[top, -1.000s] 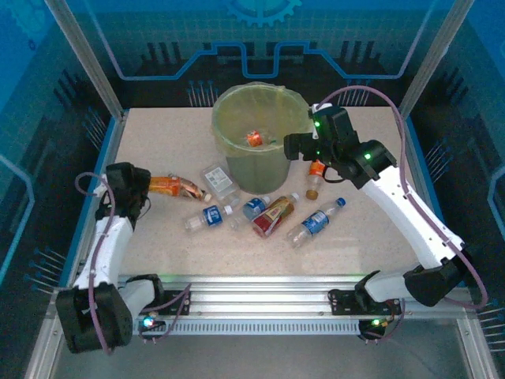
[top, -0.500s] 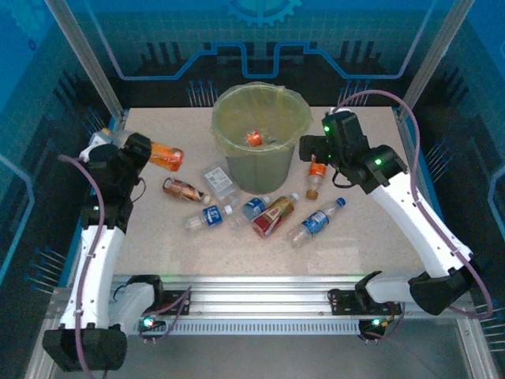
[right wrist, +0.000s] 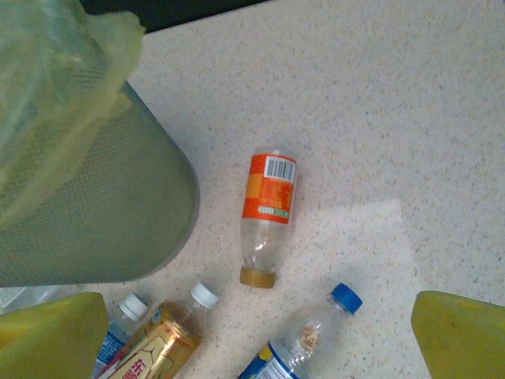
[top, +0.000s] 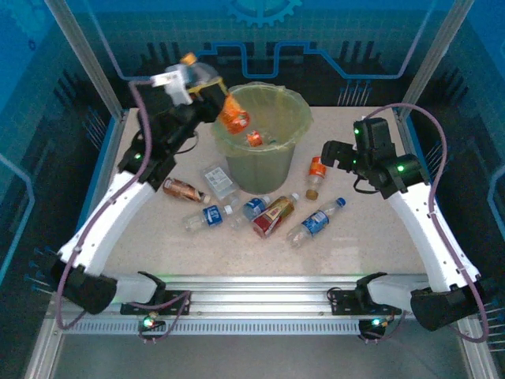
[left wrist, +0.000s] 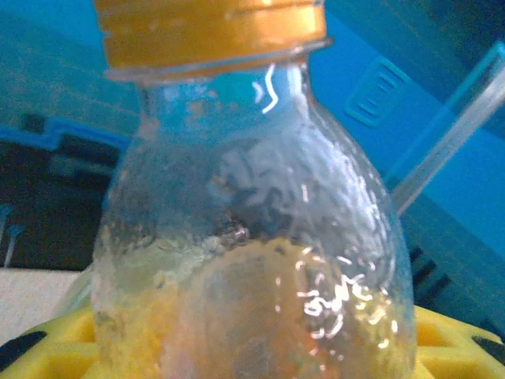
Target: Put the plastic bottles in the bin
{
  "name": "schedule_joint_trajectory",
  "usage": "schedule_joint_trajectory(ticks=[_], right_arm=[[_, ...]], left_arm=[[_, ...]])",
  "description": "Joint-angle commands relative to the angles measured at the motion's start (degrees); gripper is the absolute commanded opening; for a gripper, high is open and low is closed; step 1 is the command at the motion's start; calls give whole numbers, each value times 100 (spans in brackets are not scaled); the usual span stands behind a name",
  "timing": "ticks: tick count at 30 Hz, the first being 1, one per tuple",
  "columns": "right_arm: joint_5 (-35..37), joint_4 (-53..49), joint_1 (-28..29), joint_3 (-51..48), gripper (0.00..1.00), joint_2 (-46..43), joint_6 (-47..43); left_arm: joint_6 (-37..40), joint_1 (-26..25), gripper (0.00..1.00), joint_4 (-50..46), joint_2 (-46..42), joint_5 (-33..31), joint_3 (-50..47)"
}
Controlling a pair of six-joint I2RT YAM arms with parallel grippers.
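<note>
While the left gripper (top: 219, 96) is clamped on the held bottle (top: 233, 117), that orange-labelled bottle hangs tilted over the left rim of the bin (top: 293, 103) and has not yet been dropped. Left wrist view: the bottle's clear shoulder sits close to the lens under a gold-orange cap (left wrist: 213, 28), with yellow finger pads (left wrist: 454, 339) on either side of it low in the view. The bin is olive with a yellow-green liner and stands at the far middle of the table (top: 371, 260). A second orange bottle (top: 254, 139) lies inside it. On the table just right of the bin lies a brown-capped bottle (top: 315, 175) with an orange label. In front of the bin lie a blue-capped bottle (top: 316, 222), a red-and-gold bottle (top: 273, 215) and two blue-label bottles (top: 254, 207). To the left of these are a brown bottle (top: 183, 189) and a flattened clear bottle (top: 219, 179). The right gripper (top: 330, 152) hovers above the table right of the bin, near the brown-capped bottle. Its yellow fingertips (right wrist: 47, 335) are spread wide and hold nothing.
</note>
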Motion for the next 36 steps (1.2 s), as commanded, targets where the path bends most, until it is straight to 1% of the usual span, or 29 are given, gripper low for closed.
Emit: schedule_joint_trajectory(ticks=[1,3,5,10,15,23,30,32,35,36], right_arm=[[-888,21,-363,-245,100,-97,106],[-1127,65,-542,-375,100,-79,132],[-1290,75,-688,-487,100,-62,160],[-1421,92,-877,-700,100,-62,168],[-1456,122,-1008,-891,100,-48,179],[-1576,446,-1074,-1204,100,266,204],[-1777,782,-1076,-1395,99,835,160],[-1872,908,-1077,-1418,98,987,149],[-1982,1045,-1074,-1410,96,1213,140],[-2016,1080,-1079,-1394,96,1283,145]], left_arm=[[1287,-345,46,244,651,-6,692],[1600,-458,47,134,1073,-35,1075],[1754,-519,47,-77,1482,-54,1454],[2122,-609,49,-586,2347,-5,2237],[2354,-648,49,-819,2884,-16,2554],[2399,-646,53,-924,3282,-106,2578],[2293,-644,69,-1108,3460,-108,2576],[2292,-647,78,-1155,3486,-117,2600],[2300,-642,86,-1247,3510,-119,2682],[2305,-646,91,-1285,3514,-116,2721]])
